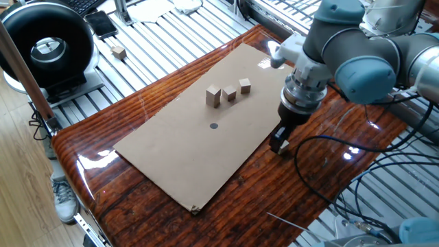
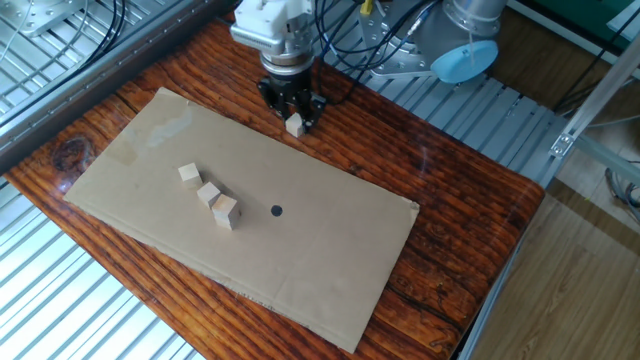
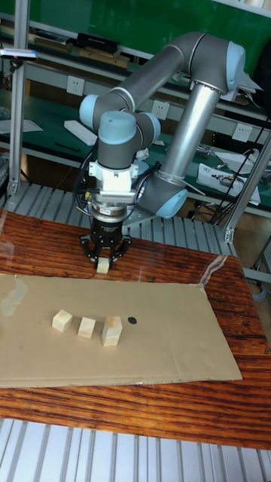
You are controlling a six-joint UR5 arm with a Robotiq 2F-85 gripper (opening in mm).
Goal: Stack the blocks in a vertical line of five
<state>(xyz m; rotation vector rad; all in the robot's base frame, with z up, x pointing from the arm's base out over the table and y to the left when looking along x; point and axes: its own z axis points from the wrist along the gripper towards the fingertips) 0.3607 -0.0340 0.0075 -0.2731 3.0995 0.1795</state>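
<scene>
Fingers of the gripper sit down around one block near the top centre of the other fixed view, on bare table just off the cardboard sheet; we can't tell if they've pinched yet. Four more blocks, two of them stacked, lie in a row at centre left. We judge these wooden cubes light, rigid, smooth; take two flat opposite faces, squarely, at mid-height.
</scene>
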